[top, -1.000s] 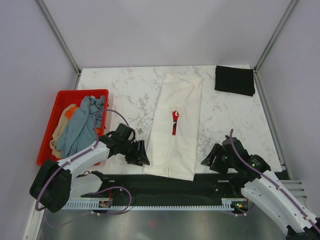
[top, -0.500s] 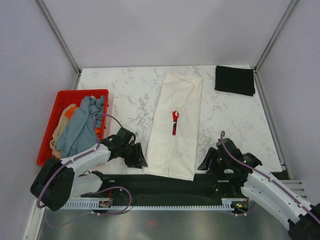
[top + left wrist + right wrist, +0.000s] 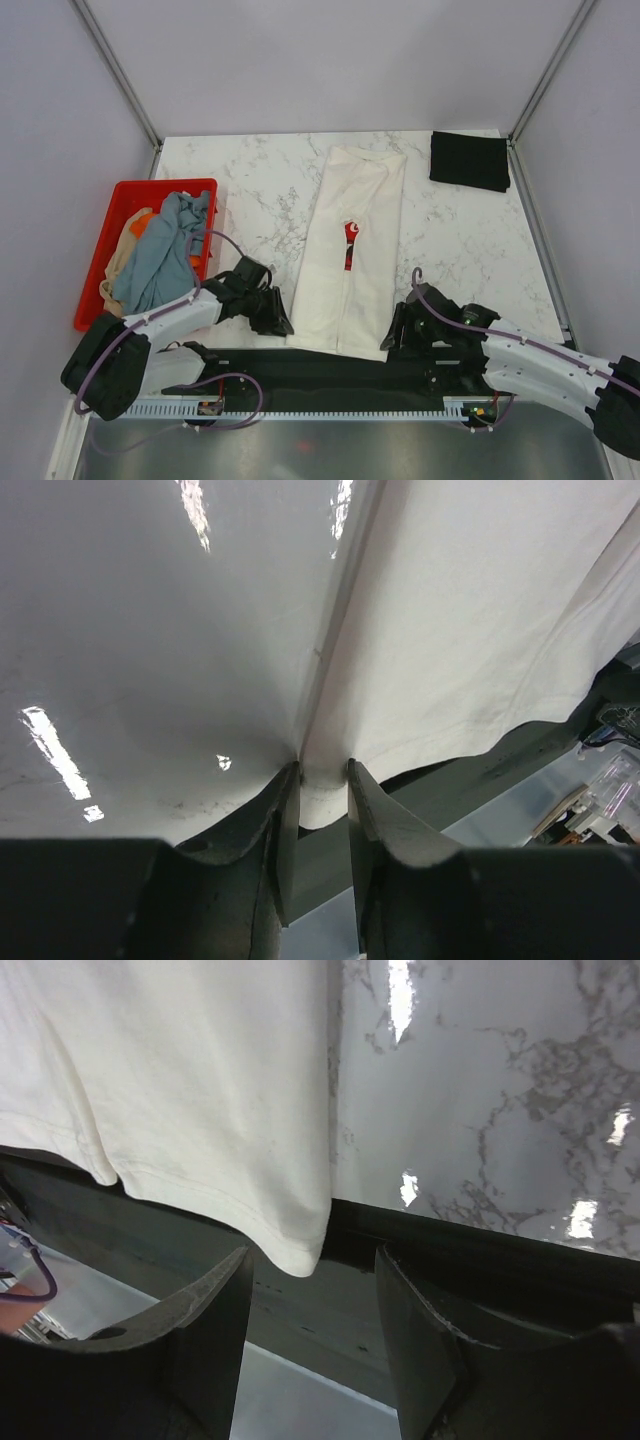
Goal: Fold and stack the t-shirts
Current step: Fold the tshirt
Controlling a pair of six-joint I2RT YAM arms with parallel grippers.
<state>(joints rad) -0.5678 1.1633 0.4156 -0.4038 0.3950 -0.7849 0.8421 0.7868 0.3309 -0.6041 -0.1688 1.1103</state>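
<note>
From above, the cream shirt (image 3: 355, 250) is lying in the middle of the counter (image 3: 460, 240) as a long narrow strip. Its sides are folded in, a bit of red print is showing at the centre seam, and its near hem is hanging over the front edge. A folded black shirt (image 3: 470, 160) is sitting at the far right corner, and more shirts are heaped in the red crate (image 3: 125, 195). The left hand (image 3: 275, 312) and right hand (image 3: 395, 330) are flanking the hem, so the crosswise fold looks to be starting. In the left wrist view, the narrow fingers are still slightly open around the hem's left corner. In the right wrist view, the hand is standing wide with the right corner between its fingers, ungripped. It needs to grip there next, and then both hands need to lift evenly toward the collar.
</note>
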